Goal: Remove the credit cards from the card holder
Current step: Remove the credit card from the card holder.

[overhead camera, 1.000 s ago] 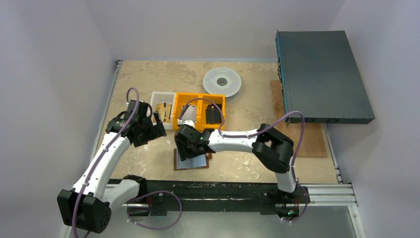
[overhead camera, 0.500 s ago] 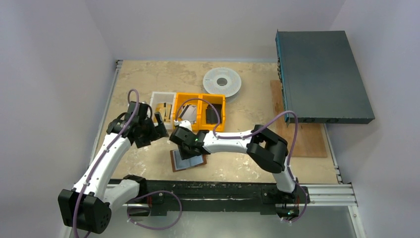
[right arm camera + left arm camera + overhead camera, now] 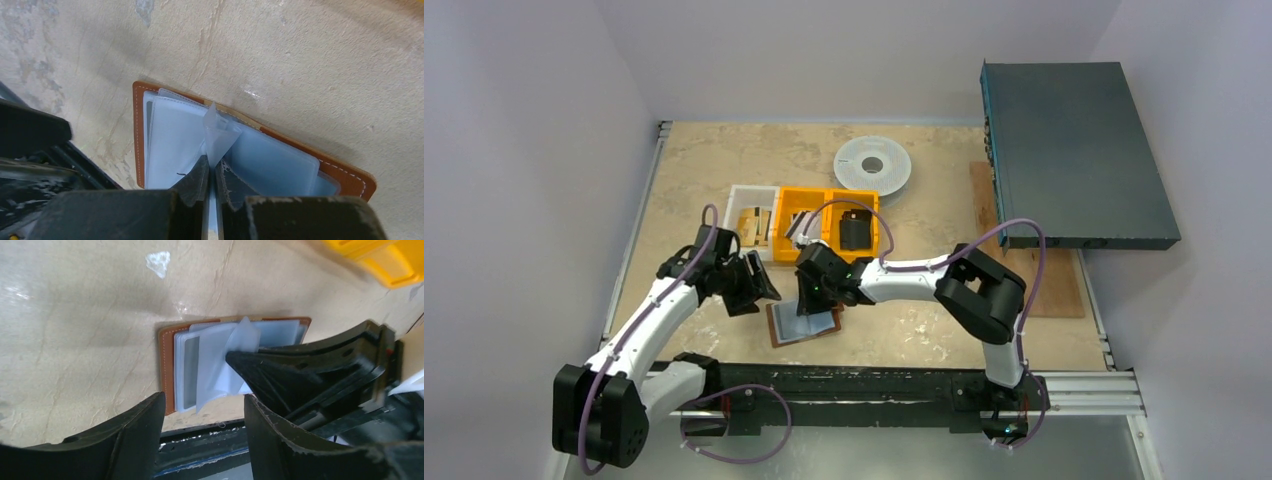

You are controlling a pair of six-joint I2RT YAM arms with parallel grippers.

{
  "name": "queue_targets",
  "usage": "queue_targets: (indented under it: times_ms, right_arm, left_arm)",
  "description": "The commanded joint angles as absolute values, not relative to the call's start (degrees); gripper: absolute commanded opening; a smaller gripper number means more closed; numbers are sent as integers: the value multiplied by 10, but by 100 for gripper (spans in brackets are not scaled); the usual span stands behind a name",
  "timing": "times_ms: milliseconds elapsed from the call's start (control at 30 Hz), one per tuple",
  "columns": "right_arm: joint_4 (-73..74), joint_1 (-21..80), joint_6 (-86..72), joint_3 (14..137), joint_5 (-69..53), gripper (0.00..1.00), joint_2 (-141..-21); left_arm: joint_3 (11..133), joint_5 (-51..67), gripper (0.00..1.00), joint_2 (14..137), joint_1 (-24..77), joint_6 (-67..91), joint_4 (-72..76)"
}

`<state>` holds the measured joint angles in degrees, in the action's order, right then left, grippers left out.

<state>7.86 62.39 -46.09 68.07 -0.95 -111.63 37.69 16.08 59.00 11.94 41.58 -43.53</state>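
Two arms are being held low over the near part of the desk point(image 3: 714, 160), both angled toward the card holder point(image 3: 804, 325). On the left, the left claw point(image 3: 204, 407) is being held released, its two black fingers point(image 3: 132, 437) standing apart with nothing between them. It is poised just beside the holder's left brown edge, and no contact is being shown in the wrist view. The card holder is lying open and flat on the desk, near the front edge and between the two claws, with its pale grey-blue inside being turned upward and framed by brown leather. A grey card point(image 3: 191, 371) is being shown through one of the clear pockets, lodged inside the holder. Just to the right, the right claw point(image 3: 212, 167) is being held clenched on a translucent sleeve point(image 3: 218, 135) at the holder's middle. The sleeve is being held up off the stack in a crumpled peak, while the other pockets are lying flat. Farther back, a white bin point(image 3: 746, 195) is being flanked on its right by orange bins point(image 3: 824, 192), whose right compartment is being filled by a black item point(image 3: 854, 232). Behind these a pale spool point(image 3: 872, 163) is lying flat, and at the far right a wooden board point(image 3: 1049, 285) is being partly hidden by a dark flat case point(image 3: 1074, 150).
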Motion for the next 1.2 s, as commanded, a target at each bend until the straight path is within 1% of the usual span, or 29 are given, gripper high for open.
queue_targets:
  times_ms: [0,267,467,667,800,867,933,967,1167]
  right_arm:
    - [87,612,-458,634,-35,2,-1149]
    - [68,598,-458,615,-54,2,-1149]
    - [56,594,-457,603,-61,1,-1146]
    - [45,591,-457,594,-67,1,-1140]
    - [41,590,-456,593,-69,2,-1133]
    - [37,590,-455,591,-69,5,-1124]
    - [35,590,-452,591,-69,11,-1111]
    - [36,590,-450,592,-68,13,-1102]
    - [66,591,-434,613,-48,32,-1042]
  left_arm:
    - [353,195,56,594,141,443,-381]
    - [316,181,48,624,203,488,-339]
    - [305,175,44,644,217,502,-318]
    - [298,175,32,662,219,503,-302]
    - [292,176,21,673,219,506,-293]
    - [291,174,12,672,219,507,-293]
    - [292,169,3,669,219,507,-297]
    - [293,166,0,666,219,507,-300]
    - [300,158,0,650,219,506,-314]
